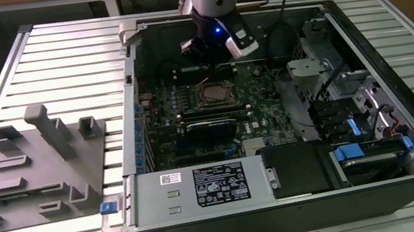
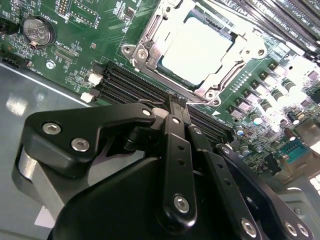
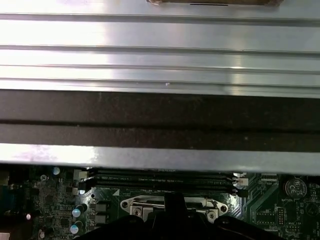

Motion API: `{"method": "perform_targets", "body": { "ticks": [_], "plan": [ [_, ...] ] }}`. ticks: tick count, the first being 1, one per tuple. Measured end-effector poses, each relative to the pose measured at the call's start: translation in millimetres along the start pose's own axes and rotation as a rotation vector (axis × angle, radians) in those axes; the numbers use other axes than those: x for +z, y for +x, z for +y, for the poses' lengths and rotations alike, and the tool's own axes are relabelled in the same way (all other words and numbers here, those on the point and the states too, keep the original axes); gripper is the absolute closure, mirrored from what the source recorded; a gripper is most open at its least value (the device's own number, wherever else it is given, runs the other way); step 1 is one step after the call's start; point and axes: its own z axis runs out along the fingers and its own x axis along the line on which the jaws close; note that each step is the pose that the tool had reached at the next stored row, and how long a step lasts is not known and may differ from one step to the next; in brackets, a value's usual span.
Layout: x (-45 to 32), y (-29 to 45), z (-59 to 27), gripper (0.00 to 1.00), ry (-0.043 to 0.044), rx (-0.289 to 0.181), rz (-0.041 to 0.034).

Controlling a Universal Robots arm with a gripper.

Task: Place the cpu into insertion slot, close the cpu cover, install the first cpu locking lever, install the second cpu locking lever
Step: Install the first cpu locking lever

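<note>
Slatted table [image 1: 55, 53] holds an open computer case [image 1: 290, 221]; closed pincer [image 2: 173, 101] hangs over memory slots [image 2: 132, 86] beside the cpu [image 2: 197, 47].

We see the cpu [image 2: 197, 50] topped in smooth pale metal, glaring under the light, framed by the silvery bare-metal cover [image 2: 150, 37]. The board [image 2: 85, 30] is glossy green. The gripper [image 2: 175, 102] is matt black with shiny screws. The tabletop [image 1: 57, 65] is ribbed, brushed metal; the fixture [image 1: 40, 167] on it is matt grey plastic.
</note>
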Motion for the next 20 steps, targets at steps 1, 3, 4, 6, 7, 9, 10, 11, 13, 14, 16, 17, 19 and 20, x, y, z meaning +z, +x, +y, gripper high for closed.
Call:
{"method": "perform_targets", "body": {
  "ticks": [1,3,4,6,7,9,10,11,13,14,16,17,19,20],
  "plan": [
    [1.0,0.0,-0.2,0.89,0.0003,0.0,0.0002],
    [3.5,0.0,-0.5,0.89,0.0004,0.0,0.0002],
    [4.8,0.0,-0.6,0.89,0.0004,0.0,0.0003],
    [6.8,0.0,-0.9,0.89,0.0005,0.0,0.0002],
    [7.1,0.0,-0.9,0.89,0.0007,0.0,0.0002],
    [7.6,-0.2,-0.7,0.89,0.0008,0.0,0.0003],
    [7.8,-0.3,-0.3,0.89,0.0012,0.0,0.0002],
    [7.9,-0.5,0.1,0.89,0.0022,0.0,0.0002],
    [8.1,-0.9,1.5,0.89,0.0044,0.0,0.0003],
    [8.3,-1.2,2.1,0.89,0.0052,0.0,0.0002],
    [8.4,-1.8,3.0,0.89,0.0067,0.0,0.0003],
    [8.4,-2.2,3.0,0.89,0.007,0.0,0.0003],
    [8.5,-3.1,3.1,0.89,0.0072,0.0,0.0002],
    [8.6,-3.6,3.3,0.89,0.0076,0.0,0.0003]
  ]
}}
